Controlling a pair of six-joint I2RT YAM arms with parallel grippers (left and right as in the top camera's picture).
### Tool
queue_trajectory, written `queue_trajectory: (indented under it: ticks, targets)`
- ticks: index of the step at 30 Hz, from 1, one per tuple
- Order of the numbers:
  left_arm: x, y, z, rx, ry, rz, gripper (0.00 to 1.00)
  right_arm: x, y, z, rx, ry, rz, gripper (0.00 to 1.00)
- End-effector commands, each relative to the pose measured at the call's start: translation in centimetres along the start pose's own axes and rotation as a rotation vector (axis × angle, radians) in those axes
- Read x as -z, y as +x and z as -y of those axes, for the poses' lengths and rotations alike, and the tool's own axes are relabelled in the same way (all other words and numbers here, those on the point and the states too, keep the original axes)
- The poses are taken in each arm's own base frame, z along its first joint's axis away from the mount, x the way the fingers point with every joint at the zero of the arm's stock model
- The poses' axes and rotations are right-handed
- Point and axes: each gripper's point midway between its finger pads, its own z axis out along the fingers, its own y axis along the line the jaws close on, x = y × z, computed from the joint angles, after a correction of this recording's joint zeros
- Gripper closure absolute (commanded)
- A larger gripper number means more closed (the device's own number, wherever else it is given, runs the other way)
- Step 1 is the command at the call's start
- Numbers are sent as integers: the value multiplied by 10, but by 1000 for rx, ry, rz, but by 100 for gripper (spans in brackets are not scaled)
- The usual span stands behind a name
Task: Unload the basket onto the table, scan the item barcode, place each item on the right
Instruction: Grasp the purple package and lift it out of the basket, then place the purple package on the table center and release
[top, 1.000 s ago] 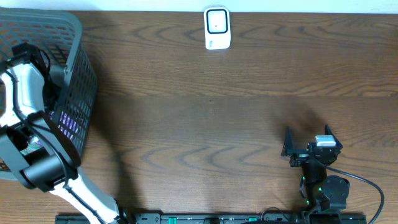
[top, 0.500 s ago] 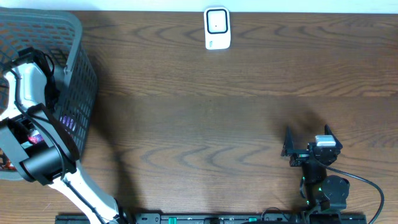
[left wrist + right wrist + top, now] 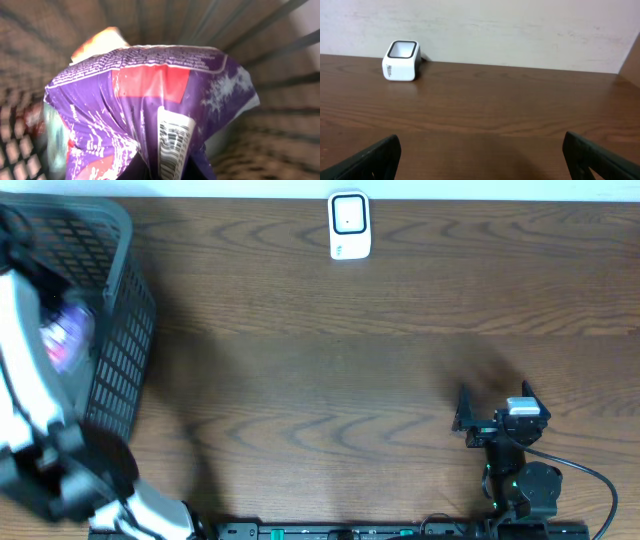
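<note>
Plainly, the purple snack bag (image 3: 150,100) is a light, soft thing: thin crinkled film, slick and glossy, with loose contents that let it fold or swing. It is being lifted out of the grey mesh basket (image 3: 120,380) at the table's (image 3: 330,380) left end. It is best pinched at a seam or edge, clear of the barcode (image 3: 175,142), which faces the wrist camera close above the pinch. The left gripper (image 3: 167,172) is clamped on the bag's lower edge, with only a dark sliver of it showing. The left arm (image 3: 25,360) reaches over the basket rim, blurred in the overhead view, with the bag a purple smear beside it.

The white barcode scanner (image 3: 349,225) stands at the far edge, well apart from the basket. On the right, the right gripper (image 3: 494,412) holds low over bare wood, jaws spread wide, holding nothing.
</note>
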Motion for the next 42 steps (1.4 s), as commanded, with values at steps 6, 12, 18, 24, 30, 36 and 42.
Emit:
queue_trajectory:
  ticks: [6,12,18,24,30,36,42]
  targets:
    - [215,-26,44,9,640,319,93,0,1,-2,12,-7,-5,1]
    - [260,11,78,-101,810,296,93,0,1,-2,12,-7,-4,1]
    - [279,81,140,-443,942,238,93,0,1,-2,12,-7,-5,1]
    - [284,193,209,-852,1053,124,93,0,1,-2,12,-7,-5,1]
    - [214,293,249,-1066,836,-21,93,0,1,-2,12,-7,-5,1]
    - [147,387,268,-1083,683,-249,93,0,1,-2,12,-7,-5,1]
    - [96,446,267,-1095,558,-364,60,0,1,-2,12,-7,-5,1]
